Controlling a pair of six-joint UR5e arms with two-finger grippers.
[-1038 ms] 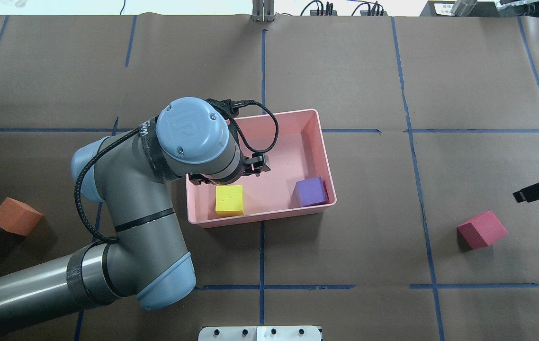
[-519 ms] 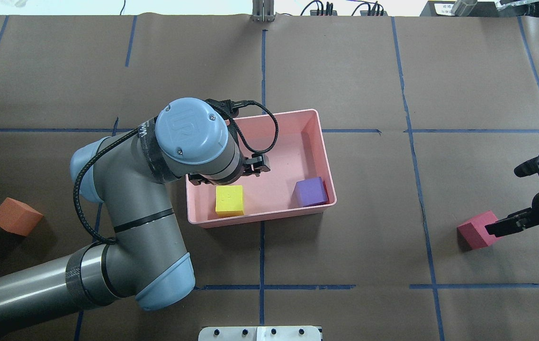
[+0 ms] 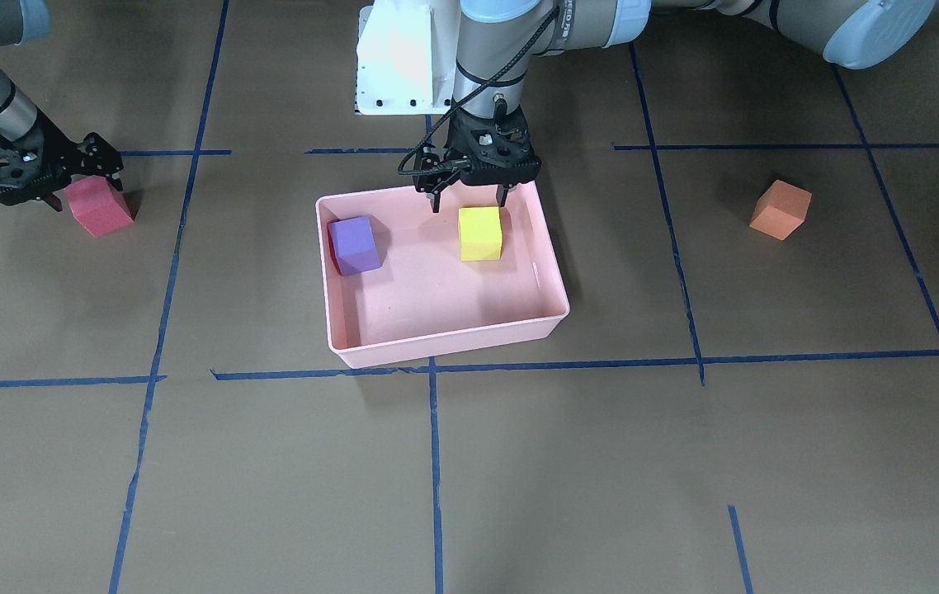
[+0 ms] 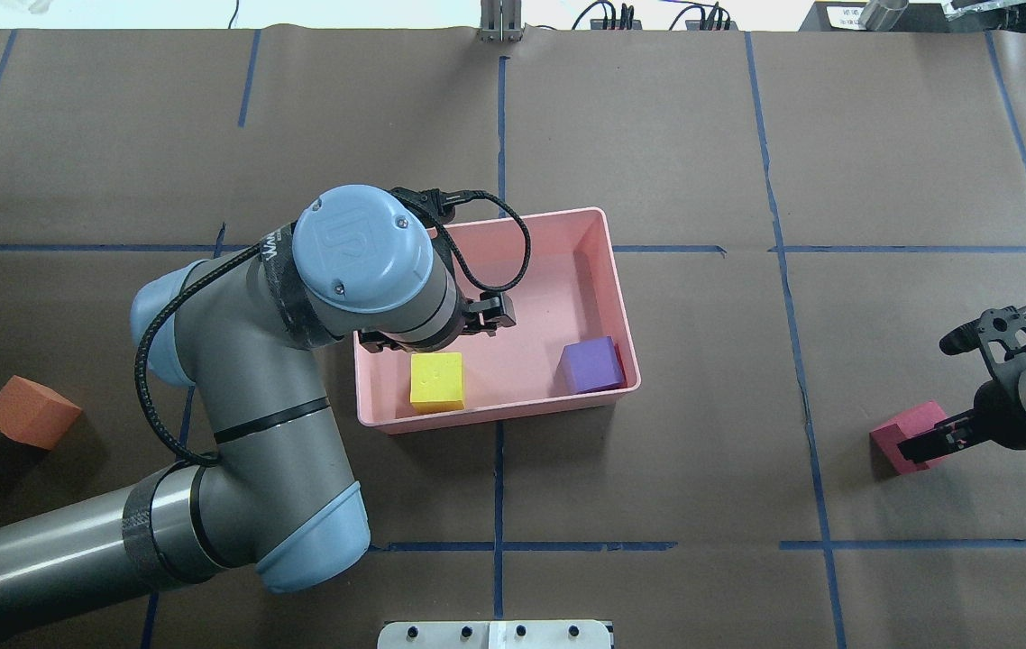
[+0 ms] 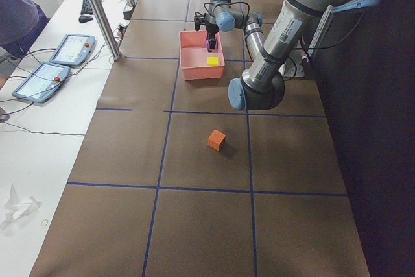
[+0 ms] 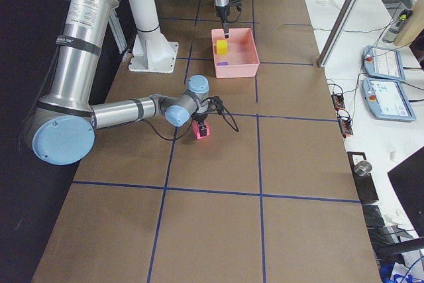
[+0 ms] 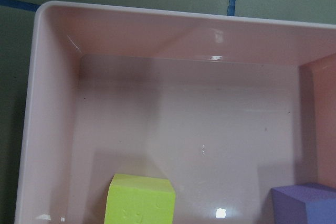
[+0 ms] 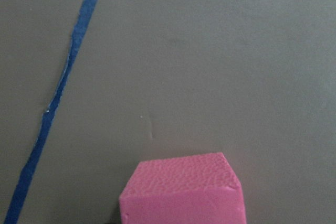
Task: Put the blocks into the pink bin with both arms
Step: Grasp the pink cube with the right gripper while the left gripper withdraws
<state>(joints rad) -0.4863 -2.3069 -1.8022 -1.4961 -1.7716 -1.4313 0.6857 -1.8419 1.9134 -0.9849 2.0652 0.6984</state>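
Note:
The pink bin (image 4: 618, 297) (image 3: 445, 342) holds the yellow-green block (image 4: 436, 381) (image 3: 479, 233) and the purple block (image 4: 592, 363) (image 3: 353, 243); both show in the left wrist view (image 7: 140, 199) (image 7: 307, 203). My left gripper (image 3: 468, 202) is open and empty, just above the yellow-green block. The red block (image 4: 893, 439) (image 3: 98, 208) (image 8: 184, 190) lies on the table at the right. My right gripper (image 4: 937, 394) (image 3: 83, 186) is open right at it, one finger over its edge. The orange block (image 4: 30, 412) (image 3: 780, 209) lies alone at the far left.
Brown paper with blue tape lines (image 4: 499, 117) covers the table. The white pedestal base (image 3: 403, 62) stands on my side of the bin. My left arm's elbow (image 4: 306, 532) hangs over the table left of the bin. Tablets (image 5: 55, 63) lie on a side table.
My right gripper has come in from the table's right edge, turned, and moved down to the red block. My left arm has barely moved. No block has shifted.

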